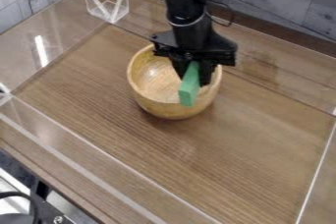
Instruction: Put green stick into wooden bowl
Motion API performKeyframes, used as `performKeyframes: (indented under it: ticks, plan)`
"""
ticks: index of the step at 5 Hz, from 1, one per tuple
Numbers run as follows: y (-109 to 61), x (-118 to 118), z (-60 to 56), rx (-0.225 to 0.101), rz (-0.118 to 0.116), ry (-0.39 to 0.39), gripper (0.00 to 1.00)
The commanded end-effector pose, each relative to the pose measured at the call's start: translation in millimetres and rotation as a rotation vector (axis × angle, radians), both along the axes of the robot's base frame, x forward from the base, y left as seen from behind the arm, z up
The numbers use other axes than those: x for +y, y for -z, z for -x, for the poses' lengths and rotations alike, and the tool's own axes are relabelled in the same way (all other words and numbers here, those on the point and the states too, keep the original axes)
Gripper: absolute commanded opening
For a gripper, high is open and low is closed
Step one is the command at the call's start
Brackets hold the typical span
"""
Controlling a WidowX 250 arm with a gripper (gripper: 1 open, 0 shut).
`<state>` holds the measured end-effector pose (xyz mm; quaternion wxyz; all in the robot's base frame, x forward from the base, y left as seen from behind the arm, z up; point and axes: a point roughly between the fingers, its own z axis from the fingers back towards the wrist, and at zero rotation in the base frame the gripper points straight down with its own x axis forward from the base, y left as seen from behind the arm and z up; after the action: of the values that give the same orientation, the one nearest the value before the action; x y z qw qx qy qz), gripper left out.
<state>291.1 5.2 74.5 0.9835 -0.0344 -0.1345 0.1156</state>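
Start with the big wooden table [197, 159], because everything sits on it, and then find the wooden bowl [155, 92] in the middle of it. That bowl is your landmark. A see-through wall [79, 140] runs around the table, well away from the bowl, so it should not bother you. Above the bowl is the black arm [187, 2], coming straight down. At its end the gripper [192, 63] is pinched tight on the top of the green stick [191, 85]. The stick hangs almost upright over the right half of the bowl, and its low end looks to be just inside the rim. To do this step well, I think you should line the stick up over the middle of the bowl, bring it low, and only then let go. If you drop it near the rim, it may tip over the edge and fall out. Behind the bowl, far off in the back left corner, is a small clear stand [105, 4]. Nothing else is near the bowl.
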Motion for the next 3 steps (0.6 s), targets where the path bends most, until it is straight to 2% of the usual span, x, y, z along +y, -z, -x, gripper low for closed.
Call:
performKeyframes:
  ticks: [1,3]
  plan:
    - [-6.7,11,-4.7,-0.021,-0.024,0.002,1.0]
    - [-19.1,15,-1.5,0.009,-0.028,-0.004,1.0]
